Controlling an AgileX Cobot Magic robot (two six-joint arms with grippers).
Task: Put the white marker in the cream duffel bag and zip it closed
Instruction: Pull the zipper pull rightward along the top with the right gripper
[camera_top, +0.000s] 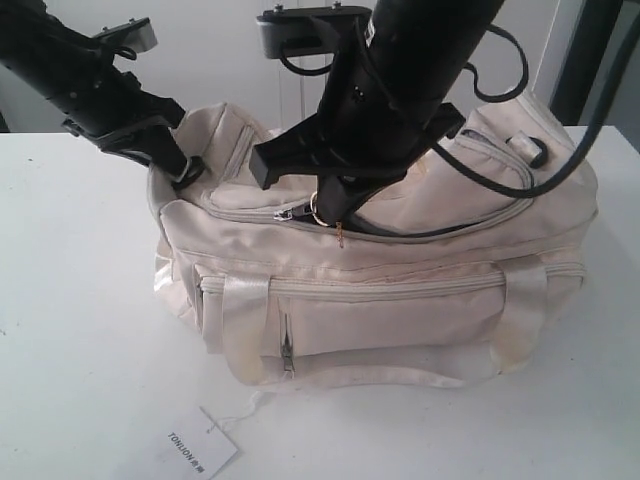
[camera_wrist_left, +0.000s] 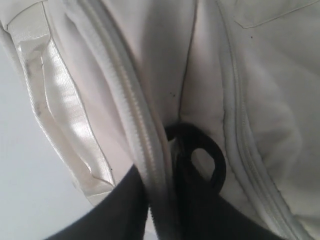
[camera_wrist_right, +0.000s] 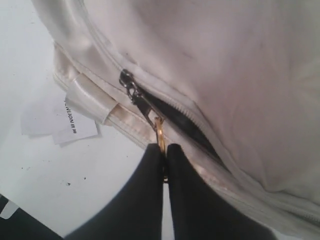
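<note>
The cream duffel bag (camera_top: 400, 290) sits on the bench (camera_top: 80, 320) with its front pocket toward the exterior camera and its long side across the view. Note that its curved top zipper (camera_wrist_right: 185, 125) is partly open: a dark gap shows along the part of the track beside the slider (camera_wrist_right: 127, 82). The gold ring pull (camera_wrist_right: 160, 131) hangs from that slider, near the middle of the bag's top.

Check the right gripper (camera_wrist_right: 163, 150): its jaws are closed on the gold ring pull, with the two black fingers pressed together around it.

Check the left gripper (camera_wrist_left: 160, 190): it is at the left end of the bag as the exterior view shows it, and its jaws are clamped on a fold of cream fabric with a zipper band running between them.

A white paper tag (camera_top: 203, 452) printed TONLION lies flat on the bench, just in front of the bag.
</note>
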